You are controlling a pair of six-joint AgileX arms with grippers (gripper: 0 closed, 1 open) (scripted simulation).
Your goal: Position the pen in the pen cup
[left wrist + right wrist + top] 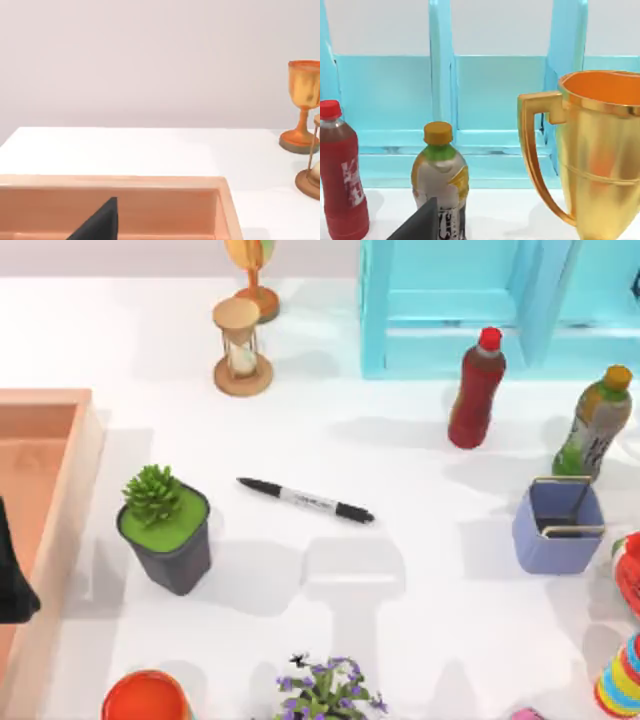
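Note:
The pen (305,501) is slim and black with a pale printed middle. It lies flat on the white table near the centre, angled from upper left to lower right. The pen cup (558,525), periwinkle blue with a thin wire rim, stands upright at the right, well apart from the pen. My left arm (10,580) is parked at the left edge over the wooden tray, far from the pen. A dark part of my left gripper (100,224) hangs above the tray's inside. A dark part of my right gripper (420,222) faces the bottles and the shelf.
A grey plant pot (165,530) stands left of the pen. A wooden tray (60,480) lines the left edge. Hourglass (241,345), goblet (255,270), cyan shelf (480,310), red bottle (477,388) and green bottle (594,422) stand behind. A purple flower plant (325,690) sits in front. A gold trophy (600,160) is near my right wrist.

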